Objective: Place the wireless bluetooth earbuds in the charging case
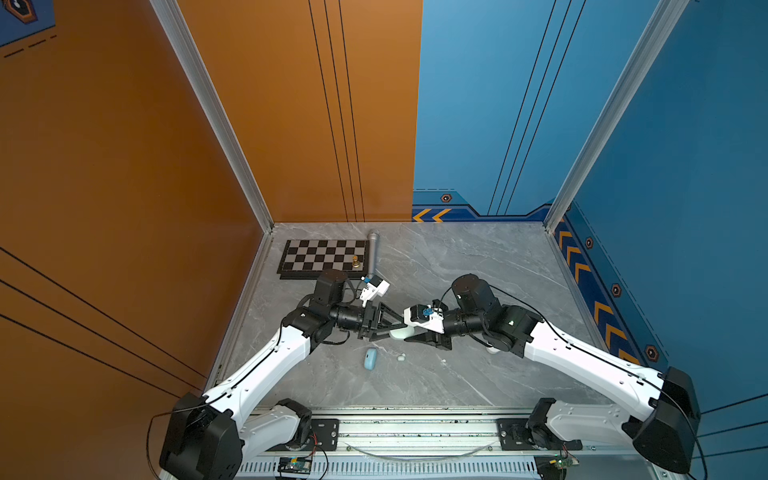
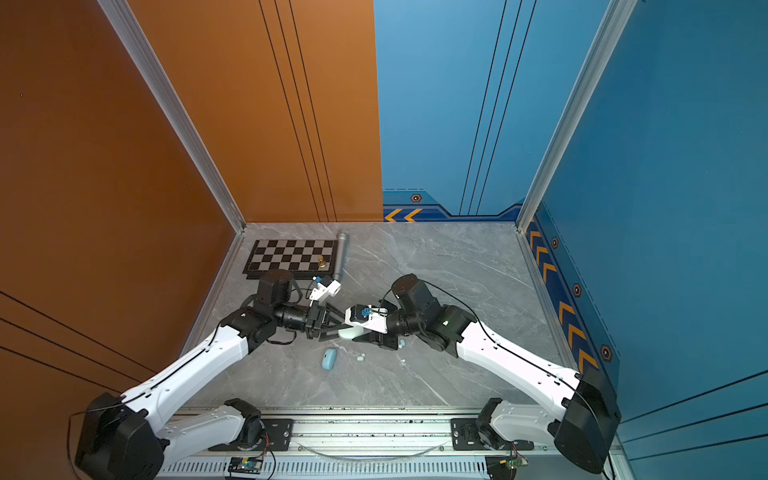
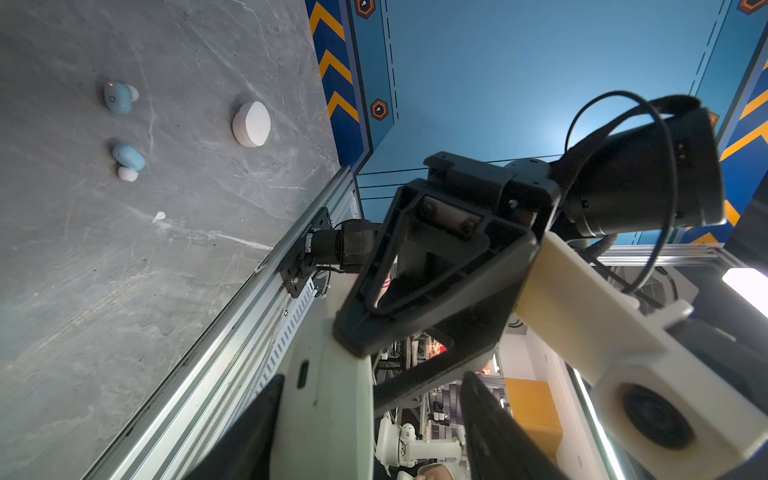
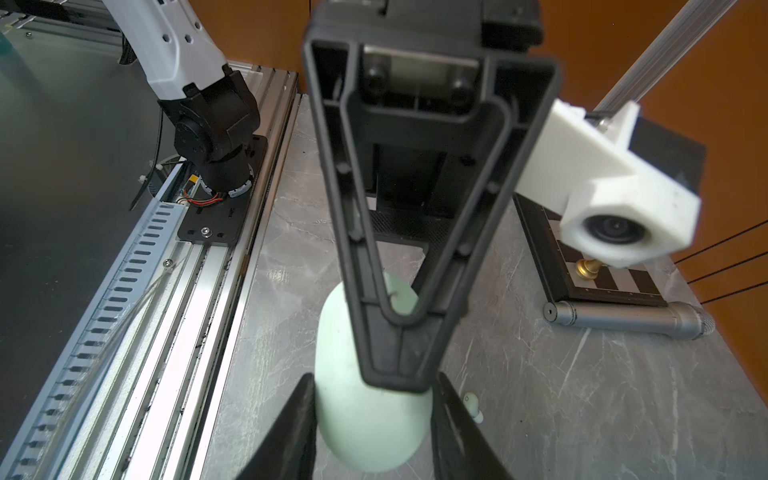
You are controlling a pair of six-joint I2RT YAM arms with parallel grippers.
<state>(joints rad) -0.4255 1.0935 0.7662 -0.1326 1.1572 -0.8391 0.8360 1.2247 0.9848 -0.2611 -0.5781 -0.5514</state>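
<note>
Two grippers meet over the middle of the grey marble-patterned table (image 1: 478, 266), both at the pale mint pebble-shaped plastic charging case (image 4: 365, 432). The right gripper (image 4: 374, 377) pinches that case between its fingers, touching both flanks; I judge this is to take it over from the left gripper. The left gripper (image 3: 372, 376) stands crosswise with its jaws spread wider than the case, gripping nothing, and has just let go of the case. Whether the lid is open I cannot tell.

No earbud sits in any case that I can see. Only the left wrist view shows clearly the two pale blue glossy bean-sized earbuds (image 3: 119, 97), loose on the table beside a white pebble-shaped case (image 3: 251, 124), on the side toward the right edge. The right wrist view adds a pale mint bud (image 4: 473, 406) just beside the right gripper's finger. Both top views show the pale blue pebble-shaped case (image 1: 370, 359) lying nearer the front edge.
</note>
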